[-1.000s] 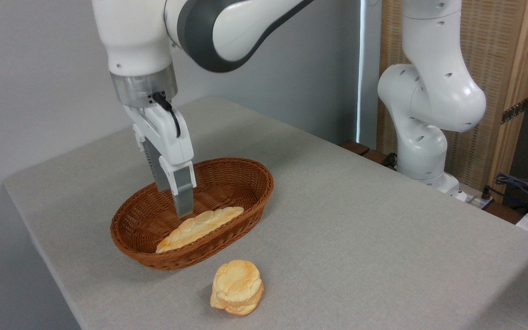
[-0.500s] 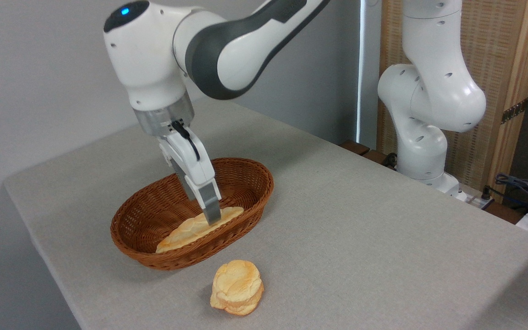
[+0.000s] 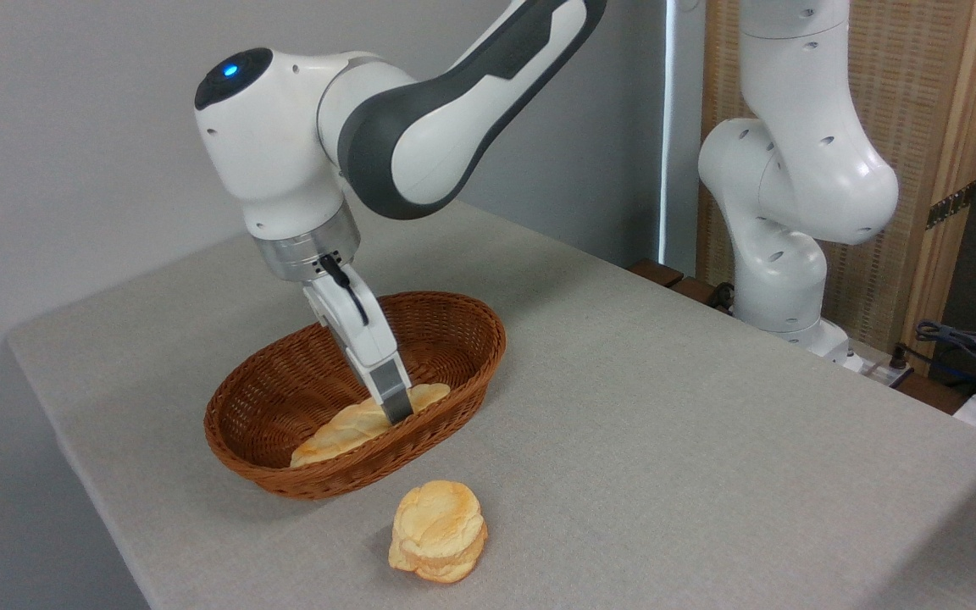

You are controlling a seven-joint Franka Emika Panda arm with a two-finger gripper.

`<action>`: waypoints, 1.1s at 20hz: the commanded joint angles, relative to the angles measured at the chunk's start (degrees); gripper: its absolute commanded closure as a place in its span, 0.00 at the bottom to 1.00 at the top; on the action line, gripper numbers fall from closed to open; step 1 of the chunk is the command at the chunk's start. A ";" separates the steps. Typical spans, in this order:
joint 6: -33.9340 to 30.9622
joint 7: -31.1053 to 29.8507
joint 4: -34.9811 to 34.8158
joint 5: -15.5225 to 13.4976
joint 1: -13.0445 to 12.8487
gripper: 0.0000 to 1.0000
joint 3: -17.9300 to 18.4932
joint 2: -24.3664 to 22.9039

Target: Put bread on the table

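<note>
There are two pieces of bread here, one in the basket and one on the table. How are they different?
The bread in the basket is long, flat and oval with lobed edges; the bun is short, round and thick, like stacked layers. The bread lies inside the basket with the gripper down on it; the bun sits alone on the table, untouched. Both are pale yellow with golden-orange browning.

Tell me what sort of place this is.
Probably a robotics lab or test room, not a kitchen: a white robot arm is mounted beside a grey cloth-covered table, loose cables lie at the right edge, and the bread sits in a wicker basket.
</note>
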 commanded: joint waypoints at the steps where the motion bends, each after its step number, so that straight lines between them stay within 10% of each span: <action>1: 2.43 -0.29 -0.26 1.11 -0.58 0.00 -0.58 1.72; 8: 4.02 -0.20 -0.26 4.71 -0.58 0.21 -0.58 2.68; 17: 4.98 -0.20 0.00 4.98 -0.58 0.79 -0.67 3.13; 22: 4.98 -0.29 0.09 4.63 -0.58 0.83 -0.76 2.78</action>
